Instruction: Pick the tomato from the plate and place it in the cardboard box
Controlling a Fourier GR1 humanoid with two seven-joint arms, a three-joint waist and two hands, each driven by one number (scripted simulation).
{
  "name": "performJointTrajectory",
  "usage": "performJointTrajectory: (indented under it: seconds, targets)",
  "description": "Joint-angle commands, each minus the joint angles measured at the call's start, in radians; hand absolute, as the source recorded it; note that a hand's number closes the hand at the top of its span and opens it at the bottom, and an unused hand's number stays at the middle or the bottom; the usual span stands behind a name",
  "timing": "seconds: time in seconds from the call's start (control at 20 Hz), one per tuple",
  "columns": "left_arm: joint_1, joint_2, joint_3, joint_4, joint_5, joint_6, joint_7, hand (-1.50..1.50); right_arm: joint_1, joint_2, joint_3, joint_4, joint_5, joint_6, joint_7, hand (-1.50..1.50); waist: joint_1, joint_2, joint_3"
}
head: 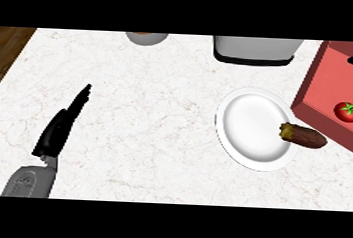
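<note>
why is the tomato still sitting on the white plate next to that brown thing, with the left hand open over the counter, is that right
Not quite. The head view shows the tomato inside the reddish cardboard box, not on the white plate. Only the brown thing lies at the plate's right edge. The left hand is closed over the counter, not open.

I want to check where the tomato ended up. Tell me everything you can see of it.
The tomato is small, round and glossy red, with a green stem cap facing up. It looks whole. It lies on the reddish floor inside the cardboard box at the view's right edge, apart from the box's walls. No hand touches it, and it is off the white plate.
</note>
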Motion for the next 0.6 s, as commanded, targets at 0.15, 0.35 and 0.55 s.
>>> performJointTrajectory:
  seconds: [0.15,0.35,0.55]
  targets:
    - [0.02,-0.005,0.001,0.003,-0.014,0.018,-0.017,0.0,0.017,-0.027,-0.166,0.032,-0.224,-0.116,-0.183,-1.5,0.0,0.001,0.0]
    - [0.035,0.006,0.007,-0.06,0.008,-0.01,0.02,0.0,0.123,-0.076,-0.232,0.028,-0.333,-0.116,-0.375,-1.5,-0.008,-0.004,0.0]
    - [-0.008,0.012,0.027,0.026,0.008,-0.01,-0.007,0.0,0.168,-0.157,-0.288,0.101,-0.422,-0.087,-0.491,-1.5,-0.01,0.002,0.0]
